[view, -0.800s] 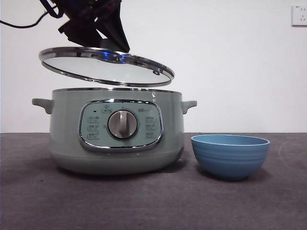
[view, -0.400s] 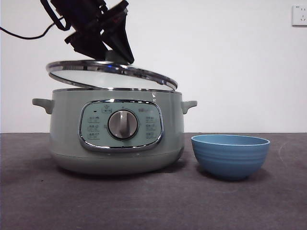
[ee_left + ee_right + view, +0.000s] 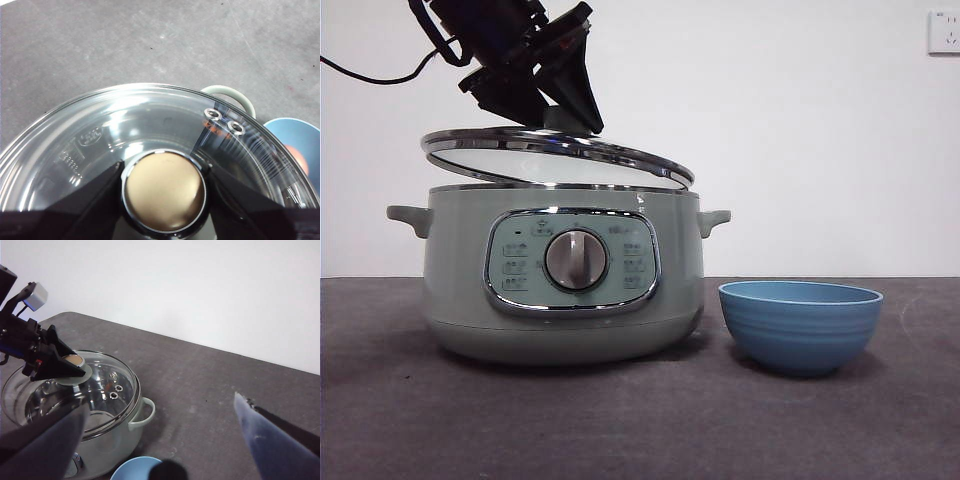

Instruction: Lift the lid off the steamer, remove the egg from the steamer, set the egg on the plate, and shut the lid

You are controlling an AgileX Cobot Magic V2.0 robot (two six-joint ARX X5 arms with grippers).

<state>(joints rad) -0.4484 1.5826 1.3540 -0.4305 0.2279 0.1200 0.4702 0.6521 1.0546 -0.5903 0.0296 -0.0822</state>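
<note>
The left hand comes down from the upper left and is clamped on the pale green knob of the lid, one black jaw on either side of it. The lid hangs just over the steamer, tilted, its left edge higher and its right edge down almost at the steamer's rim; whether the two touch there is hard to tell. Two small steel vents sit in the glass near the rim.

The steamer stands on the grey worktop, its silver dial facing the near side. Just to its right, apart from it, sits the plate, a blue bowl. Past the lid's rim in the left wrist view an orange-pink rounded shape shows inside the bowl, too blurred to name.

The right hand waits high above the worktop on the right, jaws spread wide and holding nothing.
</note>
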